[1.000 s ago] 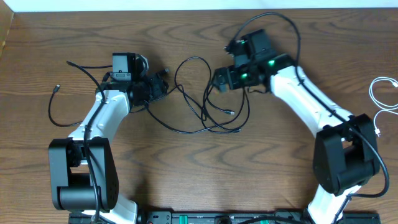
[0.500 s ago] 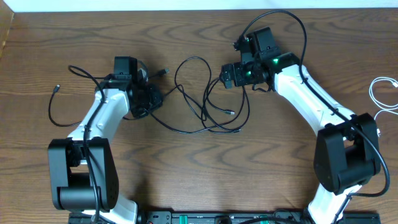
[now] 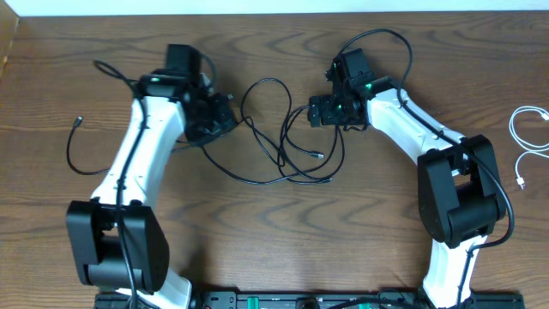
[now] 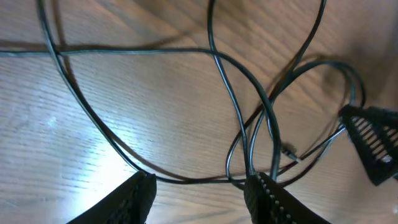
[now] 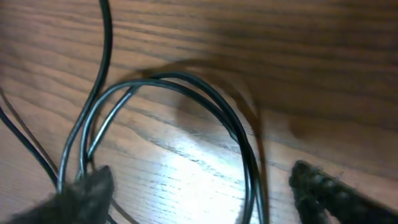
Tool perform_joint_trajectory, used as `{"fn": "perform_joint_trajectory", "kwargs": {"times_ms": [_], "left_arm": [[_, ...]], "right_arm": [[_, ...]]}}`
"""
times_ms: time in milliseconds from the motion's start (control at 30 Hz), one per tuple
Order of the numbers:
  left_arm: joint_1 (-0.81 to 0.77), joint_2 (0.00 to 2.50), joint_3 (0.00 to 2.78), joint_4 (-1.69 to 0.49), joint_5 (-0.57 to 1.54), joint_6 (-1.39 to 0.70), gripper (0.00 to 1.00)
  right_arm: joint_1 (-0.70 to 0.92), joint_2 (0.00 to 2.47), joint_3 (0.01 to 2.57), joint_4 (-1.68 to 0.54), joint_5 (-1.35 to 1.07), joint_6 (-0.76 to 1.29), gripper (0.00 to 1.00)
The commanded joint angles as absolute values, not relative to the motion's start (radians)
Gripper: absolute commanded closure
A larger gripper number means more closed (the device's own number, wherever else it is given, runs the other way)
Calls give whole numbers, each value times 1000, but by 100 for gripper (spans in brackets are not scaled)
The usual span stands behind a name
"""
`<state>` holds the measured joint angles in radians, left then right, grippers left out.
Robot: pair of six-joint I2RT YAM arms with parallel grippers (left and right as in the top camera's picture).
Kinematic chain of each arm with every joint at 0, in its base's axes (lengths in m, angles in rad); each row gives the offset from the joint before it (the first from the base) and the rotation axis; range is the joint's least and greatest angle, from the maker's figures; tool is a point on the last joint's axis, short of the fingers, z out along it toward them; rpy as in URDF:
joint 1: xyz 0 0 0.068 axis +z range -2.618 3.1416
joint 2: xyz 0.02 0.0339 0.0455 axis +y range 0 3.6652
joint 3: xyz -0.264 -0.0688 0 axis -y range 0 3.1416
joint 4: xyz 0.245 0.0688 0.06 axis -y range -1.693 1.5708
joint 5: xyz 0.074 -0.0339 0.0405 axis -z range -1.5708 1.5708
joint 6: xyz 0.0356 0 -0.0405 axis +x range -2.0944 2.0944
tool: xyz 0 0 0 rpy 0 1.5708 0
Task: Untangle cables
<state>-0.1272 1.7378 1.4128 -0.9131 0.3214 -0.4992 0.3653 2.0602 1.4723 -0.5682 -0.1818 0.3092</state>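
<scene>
Several black cables (image 3: 283,150) lie tangled in loops on the wooden table between my two arms. My left gripper (image 3: 221,116) sits at the tangle's left edge. In the left wrist view it (image 4: 202,186) is open, with bare wood between the fingers and crossing strands (image 4: 249,134) just beyond the tips. My right gripper (image 3: 314,112) is at the tangle's upper right. In the right wrist view it (image 5: 202,180) is open and low over the table, and a doubled black loop (image 5: 245,155) runs between its fingers. A white cable (image 3: 527,129) lies apart at the far right.
A black strand (image 3: 77,146) from the tangle curls on the table left of the left arm. The right gripper's dark fingertip (image 4: 373,146) shows at the right edge of the left wrist view. The arms' own thick black wires arch over both wrists.
The left gripper has stayed part open, and its arm has stretched toward the far side. The right gripper has shifted slightly and its jaws have narrowed a little.
</scene>
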Motion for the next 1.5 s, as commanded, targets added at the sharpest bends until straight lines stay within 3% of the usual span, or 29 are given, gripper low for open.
{"fn": "perform_joint_trajectory", "kwargs": {"times_ms": [0, 167, 400, 567, 767, 900, 1067, 1233, 1467], "left_arm": [[-201, 1740, 1417, -919, 170, -557, 47], [-266, 1763, 1384, -913, 63, -578, 47], [-274, 1865, 1350, -849, 58, -511, 47], [-273, 1946, 1350, -900, -46, -439, 61], [-263, 1993, 1351, -1026, -183, -444, 53], [-224, 1966, 1416, -1129, -145, -436, 33], [-217, 1871, 1528, -1131, 46, -401, 33], [-220, 1777, 1539, -1000, 218, -410, 33], [-234, 1812, 1486, -925, 221, -450, 32]], "right_arm": [[374, 2064, 1469, -568, -170, 291, 32], [374, 2064, 1454, -563, -170, 291, 48], [375, 2064, 1426, -511, -170, 292, 53], [377, 2064, 1425, -505, -170, 291, 59], [384, 2064, 1425, -505, -166, 291, 58], [385, 2064, 1425, -504, -163, 291, 55], [388, 2064, 1425, -500, -162, 291, 51], [389, 2064, 1425, -500, -159, 291, 50], [395, 2064, 1425, -494, -155, 291, 49]]}}
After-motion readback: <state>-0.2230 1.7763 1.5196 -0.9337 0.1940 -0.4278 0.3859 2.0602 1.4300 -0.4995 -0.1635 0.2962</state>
